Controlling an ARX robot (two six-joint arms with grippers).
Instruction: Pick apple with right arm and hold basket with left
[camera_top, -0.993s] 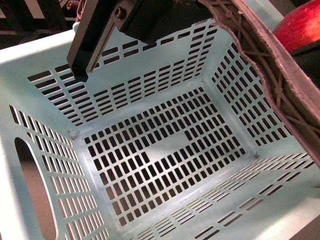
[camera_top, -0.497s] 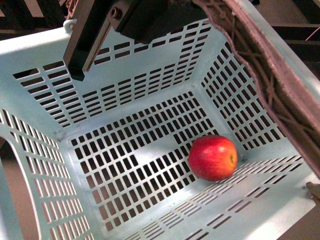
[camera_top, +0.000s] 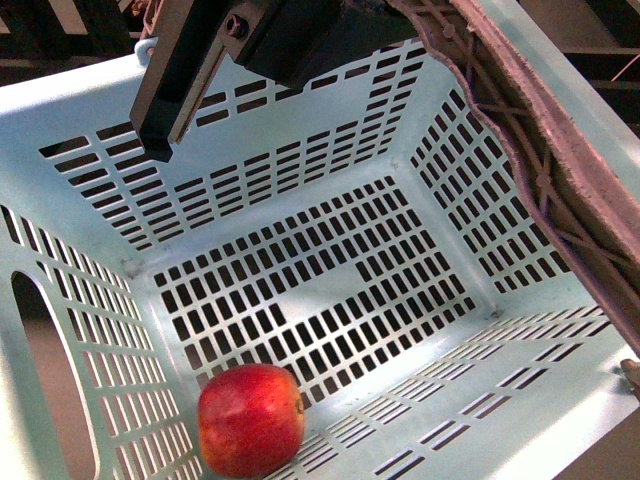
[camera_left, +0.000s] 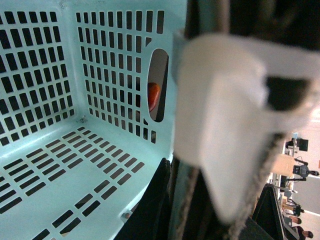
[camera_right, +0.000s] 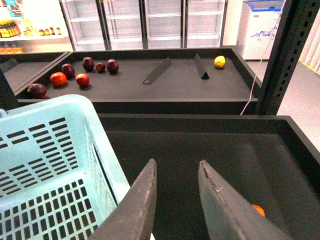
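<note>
The red apple (camera_top: 250, 420) with yellowish streaks lies free on the slotted floor of the pale aqua basket (camera_top: 330, 170), in its near left corner. My left gripper (camera_left: 172, 200) is shut on the basket's wall. Its grey-brown lattice finger (camera_top: 540, 150) runs along the right rim, and its white band (camera_left: 225, 125) fills the left wrist view. My right gripper (camera_right: 177, 170) is open and empty, outside the basket (camera_right: 50, 160) beside its rim, over a dark bin. The apple does not show in either wrist view.
A black bracket (camera_top: 180, 80) hangs over the basket's far wall. A dark shelf behind holds small red fruit (camera_right: 58, 78), dark purple fruit (camera_right: 37, 90), a yellow fruit (camera_right: 219, 61) and slanted dividers (camera_right: 156, 71). An orange fruit (camera_right: 257, 210) lies in the near bin.
The apple was above the right rim, then on the floor's right side, and has rolled to the near left corner. The basket shifted slightly.
</note>
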